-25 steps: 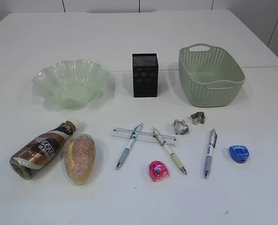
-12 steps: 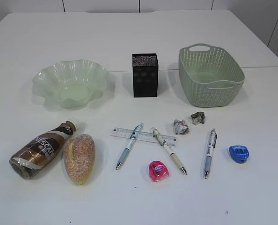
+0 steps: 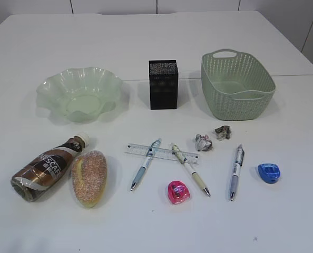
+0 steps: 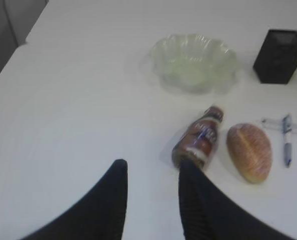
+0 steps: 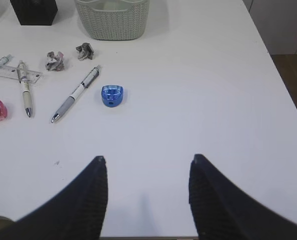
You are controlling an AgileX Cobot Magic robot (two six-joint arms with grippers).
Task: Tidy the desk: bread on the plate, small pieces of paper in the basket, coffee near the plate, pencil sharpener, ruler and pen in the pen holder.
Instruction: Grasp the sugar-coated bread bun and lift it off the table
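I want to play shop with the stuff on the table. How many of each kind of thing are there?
Pens: 3
Pencil sharpeners: 2, pink and blue
Paper balls: 2
Ruler: 1
Bread: 1
Coffee bottle: 1
Plate: 1
Pen holder: 1
Basket: 1
Total: 13

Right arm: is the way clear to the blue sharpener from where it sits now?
Probably yes. The right gripper is open and empty, and only bare desk lies between it and the blue sharpener; the nearest pen lies apart, on its left.
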